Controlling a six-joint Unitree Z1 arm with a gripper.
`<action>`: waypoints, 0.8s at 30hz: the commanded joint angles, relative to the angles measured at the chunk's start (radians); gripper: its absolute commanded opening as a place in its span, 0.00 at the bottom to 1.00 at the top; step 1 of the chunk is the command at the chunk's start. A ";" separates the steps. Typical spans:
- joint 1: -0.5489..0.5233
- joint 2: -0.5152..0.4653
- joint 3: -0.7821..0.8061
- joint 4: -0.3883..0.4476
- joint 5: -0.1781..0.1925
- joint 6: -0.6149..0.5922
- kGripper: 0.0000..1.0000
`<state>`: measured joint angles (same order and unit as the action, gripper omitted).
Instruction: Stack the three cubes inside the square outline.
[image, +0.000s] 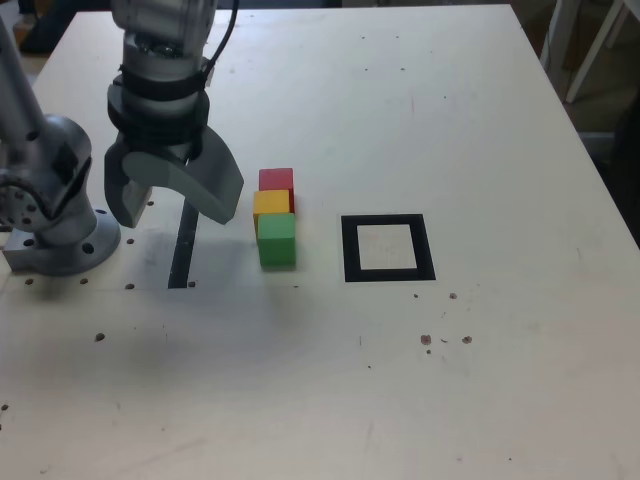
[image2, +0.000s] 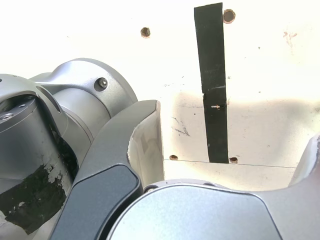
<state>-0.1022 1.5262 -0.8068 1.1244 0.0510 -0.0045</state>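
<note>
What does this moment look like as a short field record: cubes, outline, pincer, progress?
cubes: red cube, yellow cube and green cube touching in a row on the table
outline: square outline, nothing in it, on the exterior view's right of the cubes
pincer: pincer open, holding nothing, above the black strip
progress: no cube stacked yet

White table with three cubes bunched in a touching diagonal row: red cube farthest back, yellow cube in the middle, green cube nearest. The square outline sits well to their right in the exterior view, nothing inside it. The hand hangs over the table left of the cubes, jaws spread wide and holding nothing, right above a narrow black strip. The arm's base is at far left.
</note>
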 joint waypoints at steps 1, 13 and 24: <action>0.001 0.000 -0.004 0.003 0.001 -0.002 1.00; 0.001 -0.003 -0.003 -0.001 0.002 -0.002 1.00; 0.003 0.012 -0.031 0.003 0.012 0.004 1.00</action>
<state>-0.1015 1.5310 -0.8344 1.1240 0.0603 -0.0025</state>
